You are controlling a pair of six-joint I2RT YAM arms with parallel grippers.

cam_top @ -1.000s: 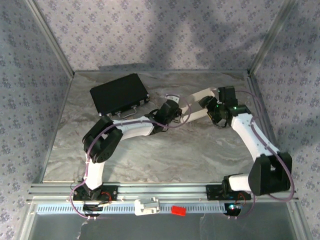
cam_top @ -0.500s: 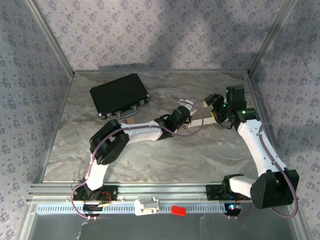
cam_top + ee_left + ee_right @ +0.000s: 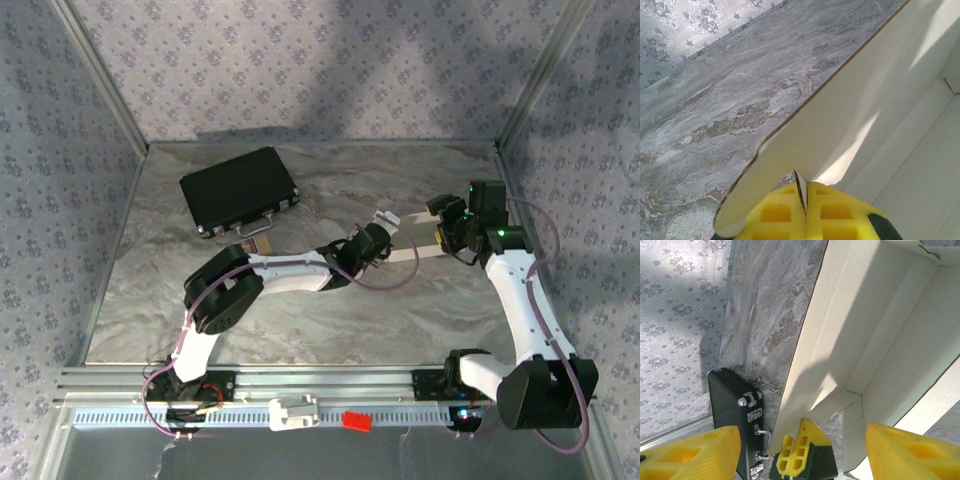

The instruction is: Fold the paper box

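The paper box (image 3: 412, 250) is a white die-cut cardboard sheet, partly raised off the table right of centre. My left gripper (image 3: 377, 240) is shut on its left end. In the left wrist view the yellow fingers (image 3: 785, 215) pinch a thin cardboard edge, and the paper box (image 3: 875, 100) rises to the right. My right gripper (image 3: 448, 228) stands open at the sheet's right end. In the right wrist view its gripper (image 3: 800, 452) has both fingers spread wide, with the paper box (image 3: 865, 325) and its flaps just ahead of them. The left gripper (image 3: 799, 456) shows there, under the sheet.
A black case (image 3: 240, 190) with metal latches lies at the back left, also the black case (image 3: 730, 410) beside the sheet. A small tan card (image 3: 260, 241) lies just in front of it. Patterned walls close in the table; a metal rail (image 3: 330, 380) runs along the near edge.
Both grippers and the paper box have shifted to the right and slightly nearer. The left arm has stretched out further. The right jaws have narrowed a little.
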